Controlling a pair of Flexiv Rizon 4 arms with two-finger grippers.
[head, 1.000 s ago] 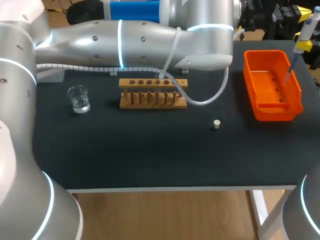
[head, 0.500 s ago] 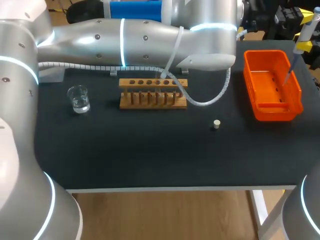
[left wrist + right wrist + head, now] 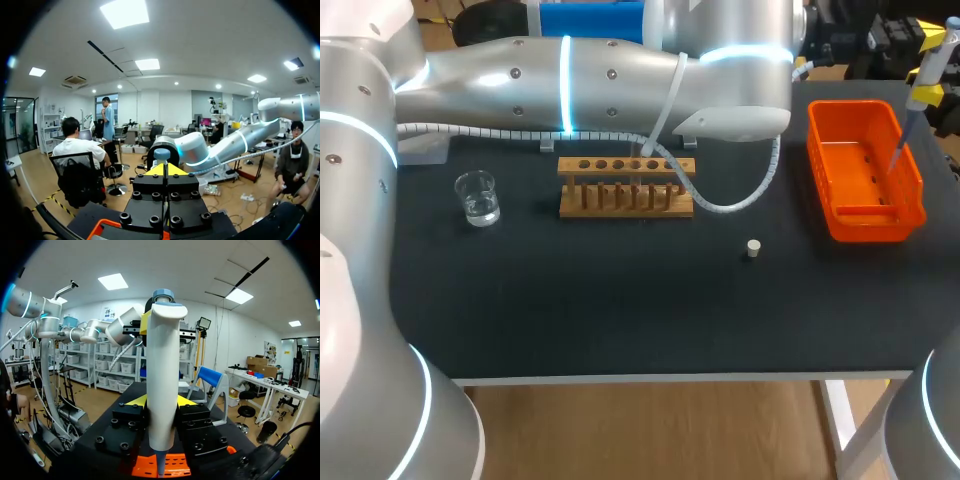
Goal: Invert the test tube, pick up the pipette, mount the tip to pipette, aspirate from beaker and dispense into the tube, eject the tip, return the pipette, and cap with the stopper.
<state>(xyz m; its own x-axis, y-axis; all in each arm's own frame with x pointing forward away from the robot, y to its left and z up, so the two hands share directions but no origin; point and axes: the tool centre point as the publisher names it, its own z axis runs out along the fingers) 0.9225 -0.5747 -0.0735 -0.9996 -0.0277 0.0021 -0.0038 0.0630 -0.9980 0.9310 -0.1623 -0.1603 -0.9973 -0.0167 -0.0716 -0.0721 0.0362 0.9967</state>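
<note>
My right gripper (image 3: 161, 404) is shut on the white pipette (image 3: 161, 380), holding it upright over the orange tray (image 3: 172, 465). In the head view the pipette (image 3: 918, 90) hangs at the far right, and its thin tip (image 3: 898, 150) points into the tray (image 3: 840, 215). My left arm (image 3: 620, 75) stretches across the back of the table. Its shut gripper (image 3: 164, 170) sits right by the pipette's blue-grey top (image 3: 161, 154); whether they touch I cannot tell. The small stopper (image 3: 752, 248) lies on the mat. The glass beaker (image 3: 477, 197) stands at the left.
The wooden tube rack (image 3: 625, 185) stands at the middle back, under my left arm and its white cable (image 3: 740, 195). The black mat (image 3: 620, 310) reaches to the front edge.
My left arm has shifted slightly to the right. The pipette and right gripper have hardly moved.
</note>
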